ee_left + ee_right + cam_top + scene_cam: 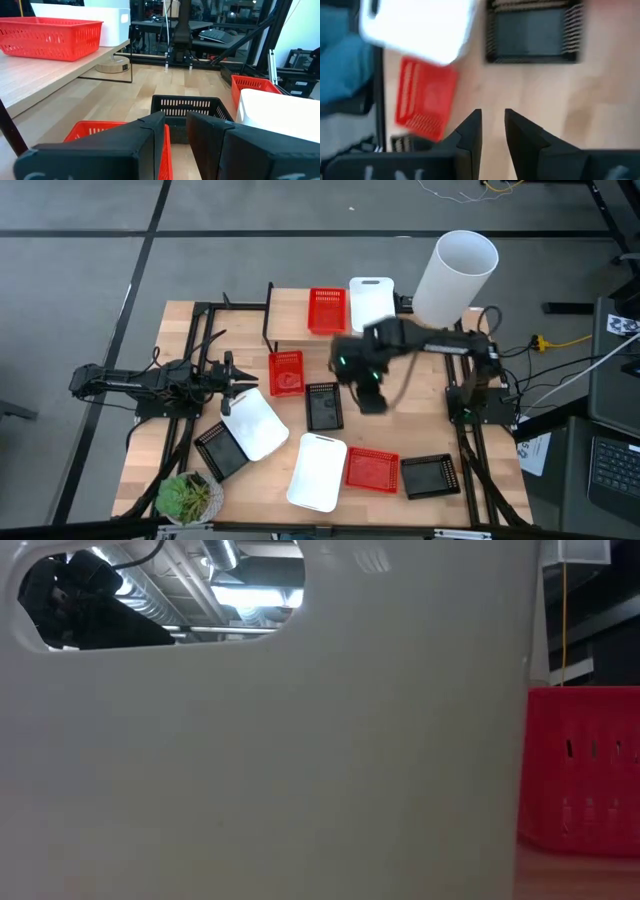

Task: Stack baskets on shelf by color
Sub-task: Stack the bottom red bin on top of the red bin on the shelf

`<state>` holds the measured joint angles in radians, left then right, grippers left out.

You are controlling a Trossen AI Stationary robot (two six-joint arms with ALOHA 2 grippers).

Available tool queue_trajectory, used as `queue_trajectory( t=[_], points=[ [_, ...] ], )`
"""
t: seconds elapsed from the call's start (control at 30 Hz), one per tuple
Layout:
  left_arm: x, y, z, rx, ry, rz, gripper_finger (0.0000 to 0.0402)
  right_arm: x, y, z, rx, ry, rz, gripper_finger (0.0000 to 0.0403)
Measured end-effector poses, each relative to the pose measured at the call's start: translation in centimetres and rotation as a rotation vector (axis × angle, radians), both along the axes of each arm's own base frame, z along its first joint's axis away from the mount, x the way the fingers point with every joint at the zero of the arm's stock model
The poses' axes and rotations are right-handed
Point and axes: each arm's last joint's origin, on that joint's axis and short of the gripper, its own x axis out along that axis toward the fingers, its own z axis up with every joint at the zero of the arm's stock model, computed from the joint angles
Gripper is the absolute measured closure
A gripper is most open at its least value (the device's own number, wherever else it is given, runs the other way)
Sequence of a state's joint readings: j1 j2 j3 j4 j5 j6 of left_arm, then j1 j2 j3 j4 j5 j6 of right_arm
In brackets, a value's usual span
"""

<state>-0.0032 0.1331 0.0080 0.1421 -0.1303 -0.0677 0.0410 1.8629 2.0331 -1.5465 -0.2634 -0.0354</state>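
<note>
The shelf (290,330) stands at the table's far edge and carries a red basket (327,310) and a white basket (371,300). On the table lie a red basket (286,372), a black one (323,406), a white one (255,423), a black one (220,450), a white one (318,470), a red one (372,469) and a black one (430,475). My right gripper (368,395) hovers over bare wood beside the middle black basket (534,32), its fingers nearly together and holding nothing. My left gripper (175,135) waits just left of the red basket (90,132), open and empty.
A tall white cylinder (455,275) stands at the far right corner beside the shelf. A potted plant (188,498) sits at the near left corner. A white basket wall (300,760) fills most of the low view, with a red basket (580,770) beside it.
</note>
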Motion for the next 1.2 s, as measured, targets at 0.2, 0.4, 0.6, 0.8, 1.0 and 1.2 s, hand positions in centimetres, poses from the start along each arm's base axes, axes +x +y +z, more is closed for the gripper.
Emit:
queue_trajectory(
  t=[0.2,0.4,0.6,0.8,1.0,1.2],
  points=[
    [0.0,0.0,0.0,0.000,-0.001,0.001,0.0328,-4.1,5.9,-5.1,0.026,0.116,0.027,0.0320],
    [0.0,0.0,0.0,-0.001,0.000,0.014,0.0328,-6.2,11.8,-11.3,0.221,0.052,0.077,0.0320],
    [0.0,0.0,0.0,-0.008,-0.002,0.014,0.0327,-6.6,13.9,-15.1,0.249,-0.088,0.146,0.0320],
    [0.0,0.0,0.0,-0.009,-0.003,0.014,0.0327,-6.6,13.0,-16.9,0.165,-0.139,0.098,0.0320],
    [0.0,0.0,0.0,-0.009,-0.002,0.014,0.0327,-6.8,12.6,-18.2,0.098,-0.177,0.068,0.0320],
    [0.0,0.0,0.0,-0.009,-0.002,0.014,0.0327,-6.4,11.2,-18.7,-0.100,-0.255,-0.016,0.0320]
  ],
)
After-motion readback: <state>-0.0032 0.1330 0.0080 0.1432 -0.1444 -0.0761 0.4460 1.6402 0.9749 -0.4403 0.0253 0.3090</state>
